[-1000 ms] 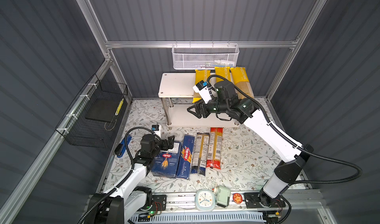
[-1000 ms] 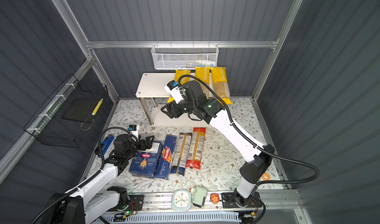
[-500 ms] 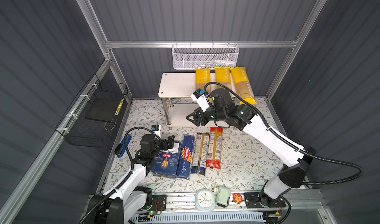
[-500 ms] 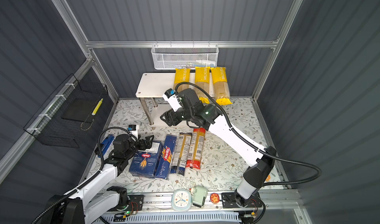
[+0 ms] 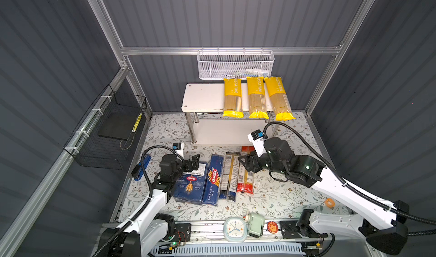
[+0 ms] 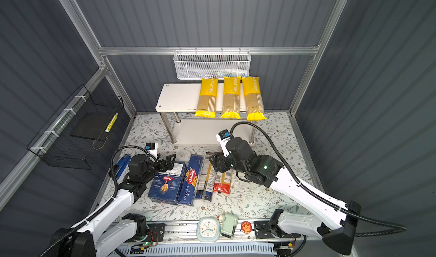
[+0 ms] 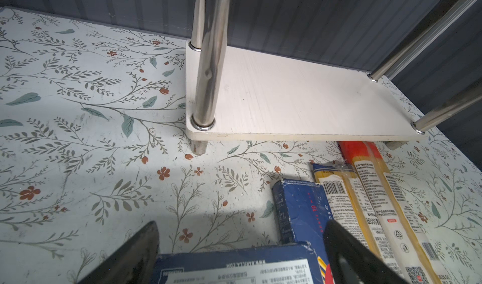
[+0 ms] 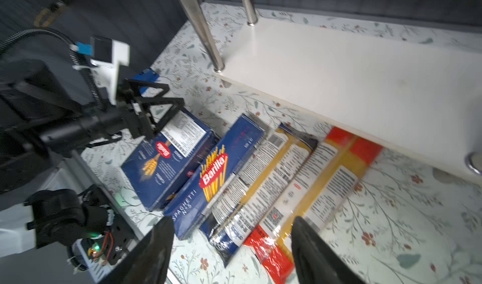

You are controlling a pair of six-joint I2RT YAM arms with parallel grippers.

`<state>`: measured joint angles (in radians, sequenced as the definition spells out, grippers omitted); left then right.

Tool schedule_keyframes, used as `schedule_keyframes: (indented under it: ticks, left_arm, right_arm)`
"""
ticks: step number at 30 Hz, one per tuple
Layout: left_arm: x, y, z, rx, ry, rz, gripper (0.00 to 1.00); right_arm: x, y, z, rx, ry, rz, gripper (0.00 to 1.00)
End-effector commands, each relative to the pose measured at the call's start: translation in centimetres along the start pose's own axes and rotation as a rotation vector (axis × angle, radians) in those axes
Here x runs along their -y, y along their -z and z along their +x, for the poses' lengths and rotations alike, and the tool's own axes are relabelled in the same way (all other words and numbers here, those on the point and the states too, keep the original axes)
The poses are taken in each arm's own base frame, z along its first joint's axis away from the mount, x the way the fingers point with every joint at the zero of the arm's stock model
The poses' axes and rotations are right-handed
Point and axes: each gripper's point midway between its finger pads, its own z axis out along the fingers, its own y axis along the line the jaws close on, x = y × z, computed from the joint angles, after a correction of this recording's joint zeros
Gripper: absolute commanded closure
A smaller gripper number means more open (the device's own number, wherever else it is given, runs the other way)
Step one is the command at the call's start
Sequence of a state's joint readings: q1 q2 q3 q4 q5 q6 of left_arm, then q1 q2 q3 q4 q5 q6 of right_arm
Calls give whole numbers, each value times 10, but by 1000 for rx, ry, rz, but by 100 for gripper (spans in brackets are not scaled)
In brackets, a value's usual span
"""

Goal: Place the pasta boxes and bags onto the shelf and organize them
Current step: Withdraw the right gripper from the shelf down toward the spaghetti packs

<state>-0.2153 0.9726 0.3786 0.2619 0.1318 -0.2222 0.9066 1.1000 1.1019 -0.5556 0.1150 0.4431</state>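
The white two-tier shelf (image 5: 205, 97) stands at the back, and three yellow bags (image 5: 256, 97) lie side by side on the right of its top board. On the floor in front lie a wide blue Barilla box (image 5: 191, 185), a narrow Spaghetti box (image 5: 213, 180), a clear bag with dark ends (image 5: 230, 175) and a clear bag with red ends (image 5: 245, 180). My left gripper (image 7: 240, 243) is open, its jaws above the wide box's (image 7: 234, 267) far end. My right gripper (image 8: 232, 243) hangs open and empty over the two clear bags (image 8: 273, 191). The shelf's lower board (image 8: 352, 81) is bare.
A white mesh basket (image 5: 236, 64) hangs on the back wall above the shelf. A black wire basket (image 5: 111, 130) hangs on the left wall, with a blue tool (image 5: 141, 166) on the floor below it. A clock (image 5: 234, 228) and small items line the front rail.
My right arm has come away from the shelf's top board, down and forward to the bags on the floor. The left arm has not moved.
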Motion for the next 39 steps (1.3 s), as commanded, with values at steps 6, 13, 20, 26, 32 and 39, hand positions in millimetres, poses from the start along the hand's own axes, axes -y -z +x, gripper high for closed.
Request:
schedule_keyframes:
  ticks: [6, 13, 20, 26, 32, 39]
  left_arm:
    - [9, -4, 0, -27, 11, 48, 1]
    - [14, -4, -3, -23, 21, 75, 1]
    - [7, -7, 1, -41, 22, 33, 1]
    - [1, -4, -1, -16, -12, 1, 1]
    - [-5, -10, 6, -28, -3, -23, 1]
    - [-5, -6, 2, -36, -8, -30, 1]
  right_arm:
    - [53, -15, 65, -103, -211, 222, 26]
    - [78, -25, 105, -173, -315, 339, 24]
    - [89, -34, 134, -190, -383, 361, 20]
    - [102, -34, 151, -177, -389, 381, 18]
    - [101, -38, 152, -208, -348, 381, 16]
    - [103, -54, 161, -262, -328, 419, 12]
